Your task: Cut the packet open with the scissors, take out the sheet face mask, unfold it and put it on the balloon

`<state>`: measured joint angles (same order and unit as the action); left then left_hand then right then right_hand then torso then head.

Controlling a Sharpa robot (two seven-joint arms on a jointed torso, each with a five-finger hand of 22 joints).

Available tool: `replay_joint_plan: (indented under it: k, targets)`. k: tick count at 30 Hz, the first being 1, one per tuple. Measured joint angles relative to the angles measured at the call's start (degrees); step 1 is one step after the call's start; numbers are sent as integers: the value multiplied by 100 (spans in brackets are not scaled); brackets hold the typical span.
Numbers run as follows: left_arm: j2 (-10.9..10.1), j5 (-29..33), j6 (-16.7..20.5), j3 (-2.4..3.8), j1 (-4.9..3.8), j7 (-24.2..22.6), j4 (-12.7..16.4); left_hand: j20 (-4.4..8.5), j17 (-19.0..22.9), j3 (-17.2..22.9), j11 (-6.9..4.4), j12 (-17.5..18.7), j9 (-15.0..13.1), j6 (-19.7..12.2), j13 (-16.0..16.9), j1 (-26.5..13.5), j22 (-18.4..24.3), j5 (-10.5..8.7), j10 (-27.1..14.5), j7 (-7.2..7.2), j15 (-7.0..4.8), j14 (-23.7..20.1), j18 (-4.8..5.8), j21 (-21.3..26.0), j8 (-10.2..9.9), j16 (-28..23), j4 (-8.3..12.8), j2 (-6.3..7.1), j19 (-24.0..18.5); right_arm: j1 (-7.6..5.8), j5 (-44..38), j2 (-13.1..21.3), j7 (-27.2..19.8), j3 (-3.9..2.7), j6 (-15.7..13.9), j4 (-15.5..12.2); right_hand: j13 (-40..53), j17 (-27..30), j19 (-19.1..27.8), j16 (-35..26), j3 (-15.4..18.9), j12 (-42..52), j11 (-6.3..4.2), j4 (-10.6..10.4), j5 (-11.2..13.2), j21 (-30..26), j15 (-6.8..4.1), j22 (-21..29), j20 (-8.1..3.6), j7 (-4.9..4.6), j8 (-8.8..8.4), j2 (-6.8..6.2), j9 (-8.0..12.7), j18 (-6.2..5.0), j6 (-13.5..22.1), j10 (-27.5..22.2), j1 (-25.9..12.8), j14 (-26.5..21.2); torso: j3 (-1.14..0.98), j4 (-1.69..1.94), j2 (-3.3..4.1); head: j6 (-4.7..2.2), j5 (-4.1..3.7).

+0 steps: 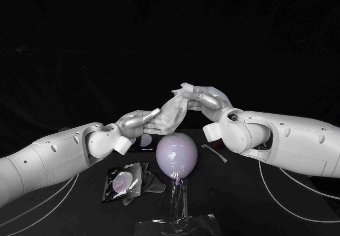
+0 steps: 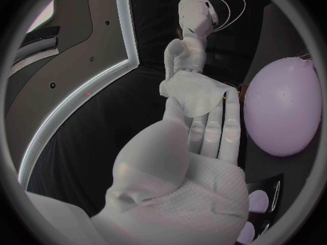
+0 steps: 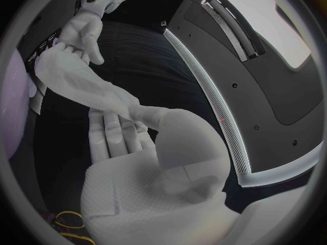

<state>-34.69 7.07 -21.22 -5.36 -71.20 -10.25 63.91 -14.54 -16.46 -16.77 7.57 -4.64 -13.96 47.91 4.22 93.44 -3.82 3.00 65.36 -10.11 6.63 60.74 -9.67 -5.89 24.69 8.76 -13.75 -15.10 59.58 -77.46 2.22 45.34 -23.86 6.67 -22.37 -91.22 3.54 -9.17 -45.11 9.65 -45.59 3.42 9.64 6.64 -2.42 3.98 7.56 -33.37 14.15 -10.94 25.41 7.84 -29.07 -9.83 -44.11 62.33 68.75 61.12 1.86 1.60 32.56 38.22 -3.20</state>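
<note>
The left hand (image 1: 139, 123) is up in the air with its fingers (image 2: 215, 129) held close and straight. Its thumb presses the low end of the sheet mask (image 1: 171, 112) against them, so it is pinching the mask. The right hand (image 1: 208, 98) is higher up and a little farther back. Its fingers are curled onto the top end of the mask and it grips that end.

The sheet mask is white and crumpled. It hangs in a slant between the two hands, not yet spread out flat. In the left wrist view the mask (image 2: 194, 95) sits at the tips of the left hand's fingers, with the right hand (image 2: 182, 57) just past it. In the right wrist view the mask (image 3: 82, 90) runs from the right hand (image 3: 136, 169) up to the left hand (image 3: 85, 32).

Just under the mask is the pale purple balloon (image 1: 177, 155). The mask does not touch it. The balloon stands up on a clear stand (image 1: 177, 209) toward the front of the black table (image 1: 240, 201).

The packet (image 1: 125, 181) lies flat on the table beside the balloon, on the left side, under the left arm. A thin strip (image 1: 214, 153) lies on the table on the balloon's right side.
</note>
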Motion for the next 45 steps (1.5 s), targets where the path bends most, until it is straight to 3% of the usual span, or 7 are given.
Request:
replay_joint_plan:
  k: [9, 20, 25, 32, 36, 45]
  targets:
    - [-9, 6, 38, 0, 1, -81, 7, 0, -14, 484, -48, 27, -55, 59, -37, 688, -6, 0, 157, 59, -38, -3, 2, 0, 91, -79, 226, 220, 0, 0, 0, -16, 0, 0, 0, 20, 0, 0, 0, 0, 0, 0, 1, 0, 3, 0, 0, 1, 0, 0, 1, 0, 5, 2, 0, -1, 0, 0, 1, 0, 0, -2, 4]
    - [-16, 7, 101, 0, 3, -169, 17, 22, -24, 906, -69, 53, -144, 80, -47, 969, -11, 0, 318, 80, -37, -3, 4, 20, 172, -153, 171, 534, 22, 0, 0, -27, 4, 1, 0, 47, 0, -1, 0, 0, 0, -2, 16, 0, 4, 0, 1, 2, 0, 1, -4, -1, 5, 9, 1, 14, -1, -1, 1, 0, 0, 5, 10]
    - [-23, 8, 137, 0, 4, -209, 22, 22, -29, 1025, -89, 53, -178, 79, -47, 962, -11, 0, 376, 80, -37, -3, 29, 20, 204, -167, 124, 541, 22, 0, 0, -35, 7, 2, -3, 90, 0, -1, 0, 0, 0, -2, 25, 0, -16, 0, 1, 3, 0, 1, -5, -9, 5, 11, 1, 5, -9, -1, 1, 0, -1, 6, 11]
    - [-35, 8, 166, 0, 4, -268, 44, 22, -28, 1063, -72, 53, -198, 100, -47, 962, -10, -1, 398, 101, -37, -4, -31, 20, 234, -190, 86, 541, 22, 0, -1, -74, 35, 6, -28, 201, 0, 5, 0, 0, 0, -2, 25, 0, -22, 0, 1, 5, 0, 1, -6, -10, 9, 14, 1, 5, -10, -1, 1, -3, -1, 11, 14]
    - [-42, 8, 166, 0, 5, -290, 61, 21, -28, 1090, -71, 77, -202, 99, -47, 961, -11, -1, 398, 101, -38, -5, -31, 45, 234, -206, 59, 541, 22, 0, -4, -103, 61, 7, -65, 247, 0, 38, 0, -66, -35, -2, 25, 129, -22, 0, 1, 12, 0, -20, -6, -63, 58, 16, 22, 4, 32, -1, 1, -3, -1, 8, 9]
    - [-70, 9, 152, 0, 5, -299, 114, 21, -35, 1213, -39, 86, -217, 95, -47, 955, -10, -1, 365, 61, -17, -67, -30, 67, 234, -242, -64, 547, -22, 0, -21, -195, 178, 15, -221, 419, 0, 45, 0, -66, -50, -2, 25, 143, -20, 32, 2, 1, 0, -28, -5, -58, 103, 20, 14, 4, 50, -1, 1, -2, -1, 6, -4]
